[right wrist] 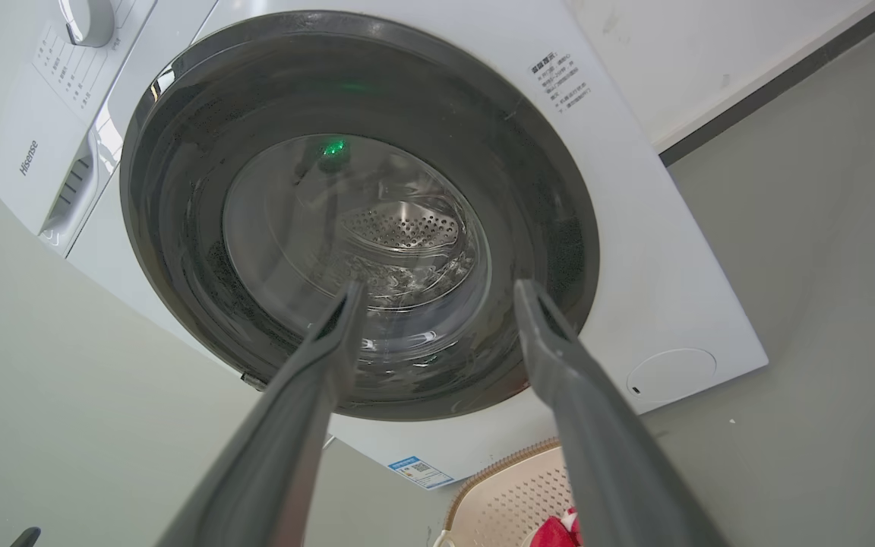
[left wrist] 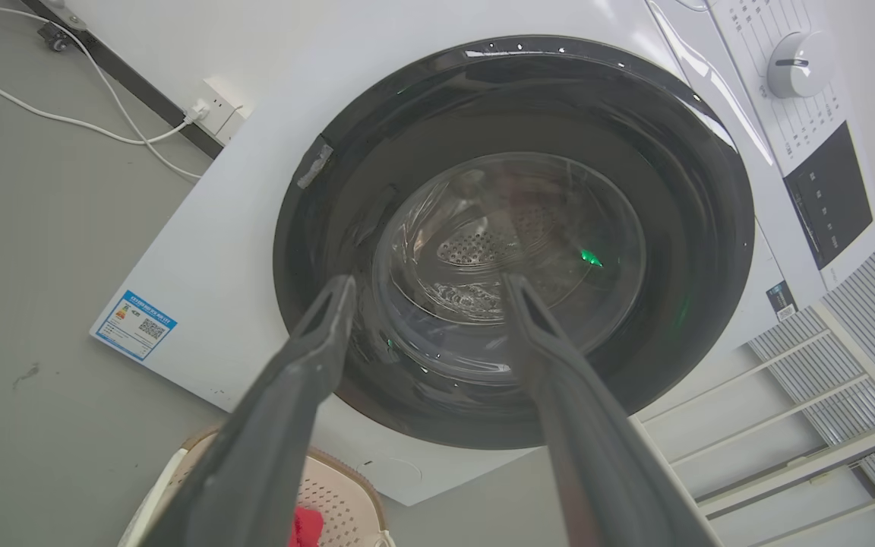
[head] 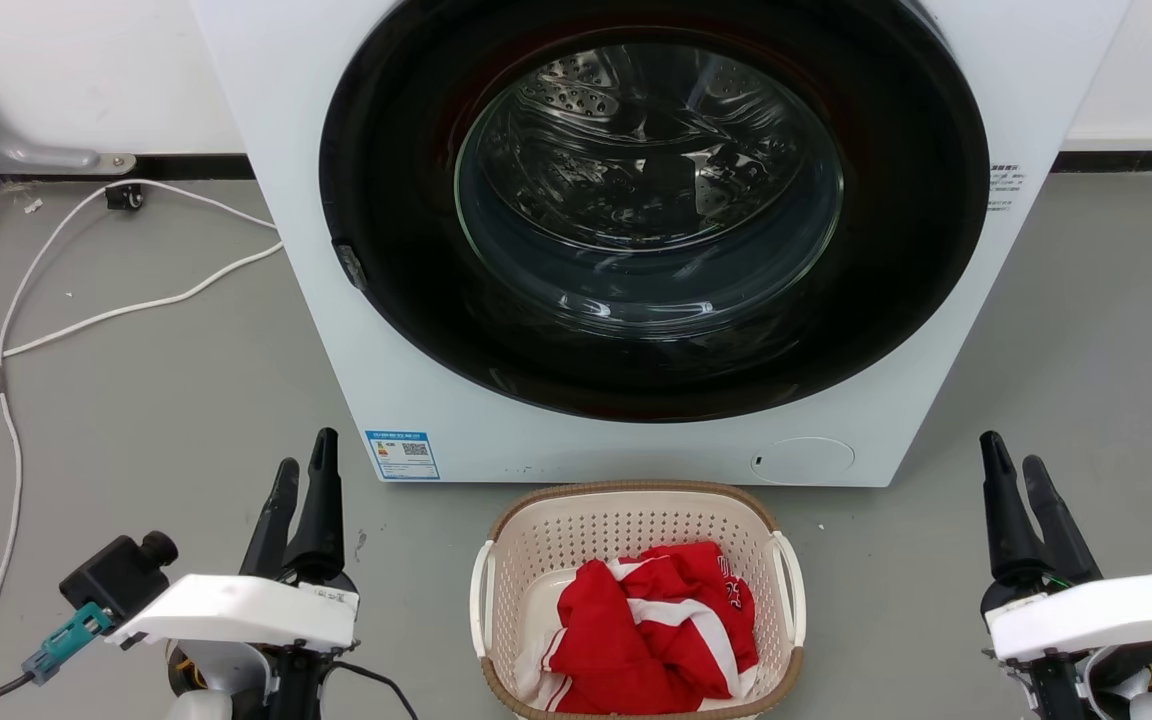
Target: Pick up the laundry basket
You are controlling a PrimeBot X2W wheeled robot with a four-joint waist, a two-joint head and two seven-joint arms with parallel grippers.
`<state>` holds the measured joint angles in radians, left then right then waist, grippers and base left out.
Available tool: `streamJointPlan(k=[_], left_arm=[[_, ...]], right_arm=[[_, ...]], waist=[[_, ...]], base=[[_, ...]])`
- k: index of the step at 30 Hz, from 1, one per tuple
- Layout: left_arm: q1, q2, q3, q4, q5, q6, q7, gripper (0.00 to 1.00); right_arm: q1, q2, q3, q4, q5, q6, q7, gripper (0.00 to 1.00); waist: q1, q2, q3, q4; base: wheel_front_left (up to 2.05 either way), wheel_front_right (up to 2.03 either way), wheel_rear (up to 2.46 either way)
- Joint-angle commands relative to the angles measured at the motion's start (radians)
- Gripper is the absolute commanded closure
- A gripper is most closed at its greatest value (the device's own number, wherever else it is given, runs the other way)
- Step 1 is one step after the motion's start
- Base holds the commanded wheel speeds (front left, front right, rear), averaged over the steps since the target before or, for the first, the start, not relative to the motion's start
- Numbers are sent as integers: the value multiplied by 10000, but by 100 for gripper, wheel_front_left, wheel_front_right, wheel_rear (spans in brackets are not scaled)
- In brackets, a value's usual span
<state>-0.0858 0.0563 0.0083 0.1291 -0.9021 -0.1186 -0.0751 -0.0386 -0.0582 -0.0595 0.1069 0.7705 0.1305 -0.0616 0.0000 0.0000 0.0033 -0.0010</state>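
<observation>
two grippers sit closest in the head view, the left gripper and the right gripper, each with its dark fingers parted and nothing between them; the wrist views show the gaps plainly. both sets of fingertips point toward the washer.

the laundry basket stands on the floor between the two grippers, well apart from each. it sits back from the fingertips, about level with the wrists, and its far rim is near the washer's foot. a red and white garment lies inside it.

the step in hand looks like the reach, not yet begun. to do it well, each arm should probably draw inward and drop until its fingers meet the handle on its own side, the left handle and the right handle. the fingers should straddle the handle bar and not the perforated wall, which may flex. closing both sides at matched height should keep the basket level and the garment inside. a straight lift keeps the rim off the washer.
</observation>
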Motion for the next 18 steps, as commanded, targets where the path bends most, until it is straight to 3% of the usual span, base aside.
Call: streamJointPlan(k=[1, 18], left_arm=[[-230, 27, -32, -176, 395, 36, -101, 0], [-261, 172, -438, -63, 3127, 295, -592, 0]], right_arm=[[-29, 5, 39, -203, -402, 2, -55, 0], [140, 30, 282, -478, -3168, 2, -78, 0]], waist=[[0, 0, -3, 0], [0, 0, -28, 1]], base=[[0, 0, 0], [0, 0, 0]])
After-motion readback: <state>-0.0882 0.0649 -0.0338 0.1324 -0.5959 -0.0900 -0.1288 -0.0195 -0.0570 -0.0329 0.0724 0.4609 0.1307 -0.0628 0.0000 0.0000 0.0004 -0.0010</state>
